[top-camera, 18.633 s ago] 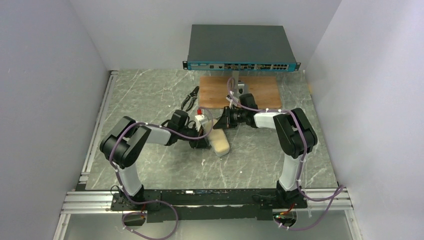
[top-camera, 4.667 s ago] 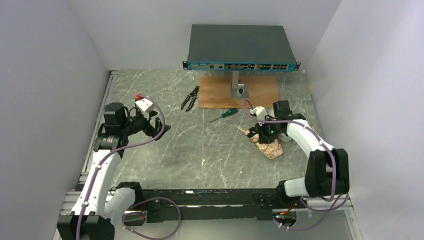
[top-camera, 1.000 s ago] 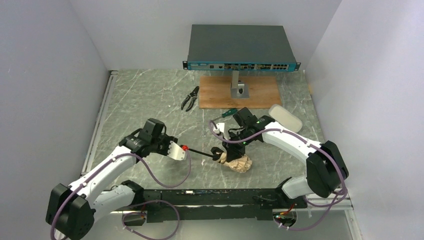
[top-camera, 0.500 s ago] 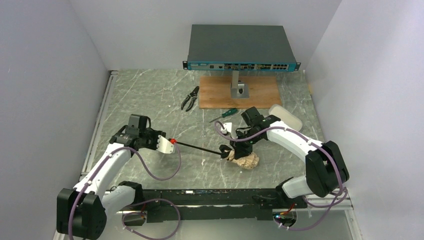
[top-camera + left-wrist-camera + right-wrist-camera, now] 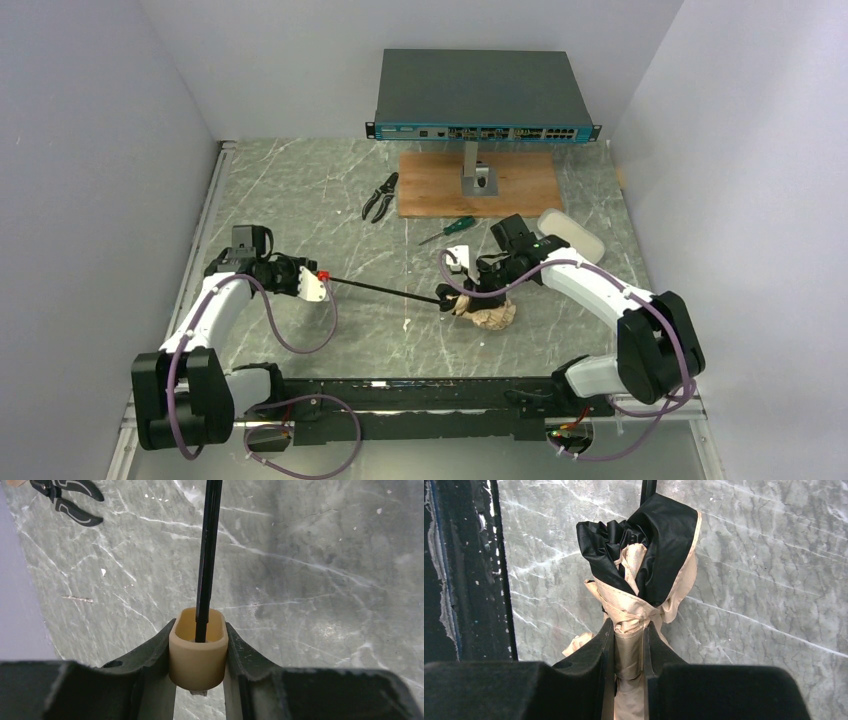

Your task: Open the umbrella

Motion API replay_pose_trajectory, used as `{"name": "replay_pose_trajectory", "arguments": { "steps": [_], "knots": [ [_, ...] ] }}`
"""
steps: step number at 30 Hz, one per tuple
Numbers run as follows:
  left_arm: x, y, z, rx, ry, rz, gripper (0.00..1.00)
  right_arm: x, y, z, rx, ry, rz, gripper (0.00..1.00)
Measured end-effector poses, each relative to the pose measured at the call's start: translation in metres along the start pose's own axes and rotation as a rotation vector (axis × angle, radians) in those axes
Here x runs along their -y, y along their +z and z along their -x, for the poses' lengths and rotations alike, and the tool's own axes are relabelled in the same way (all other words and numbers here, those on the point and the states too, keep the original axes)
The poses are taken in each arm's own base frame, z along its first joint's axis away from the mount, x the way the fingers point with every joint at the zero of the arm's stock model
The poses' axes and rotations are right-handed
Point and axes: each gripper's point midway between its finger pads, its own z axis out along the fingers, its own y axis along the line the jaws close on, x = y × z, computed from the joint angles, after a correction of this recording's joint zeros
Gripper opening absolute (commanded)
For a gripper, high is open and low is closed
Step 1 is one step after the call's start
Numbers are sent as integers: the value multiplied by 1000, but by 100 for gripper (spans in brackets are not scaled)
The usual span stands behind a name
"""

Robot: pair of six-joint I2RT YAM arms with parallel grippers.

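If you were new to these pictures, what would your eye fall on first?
Most striking is the umbrella, its black shaft stretched across the middle of the table. The left gripper is shut on the beige handle, the right gripper on the bunched canopy. At the back, a grey switch stands raised on a post.

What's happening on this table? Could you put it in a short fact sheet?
Object: pale gold-beige folding umbrella, canopy bunched, not open
Left gripper: shut on the short beige handle
Right gripper: shut on the umbrella's bunched fabric
Shaft: thin black rod stretched between both grippers
Nearby: black pliers, green-handled screwdriver
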Motion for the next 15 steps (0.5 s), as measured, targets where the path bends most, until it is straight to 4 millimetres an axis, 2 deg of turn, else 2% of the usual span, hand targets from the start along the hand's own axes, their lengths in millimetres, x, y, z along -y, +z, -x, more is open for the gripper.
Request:
{"name": "replay_pose_trajectory", "arguments": {
  "steps": [4, 5, 8, 9, 11, 15],
  "knots": [
    [7, 0, 1, 14, -16, -26, 0, 0, 1, 2, -1, 23, 24, 0],
    [9, -1, 1, 13, -21, -31, 0, 0, 1, 3, -4, 39, 34, 12],
    [13, -3, 0, -5, -33, -41, 0, 0, 3, 8, -23, 97, 62, 61],
    [14, -3, -1, -14, -38, -46, 0, -1, 3, 9, -32, 115, 69, 71],
    [16, -5, -5, -55, -49, -58, 0, -4, 1, 8, -67, 159, 71, 82],
    [23, -6, -11, -99, -89, -80, 0, -7, -4, 4, -103, 196, 30, 90]
  ]
}}
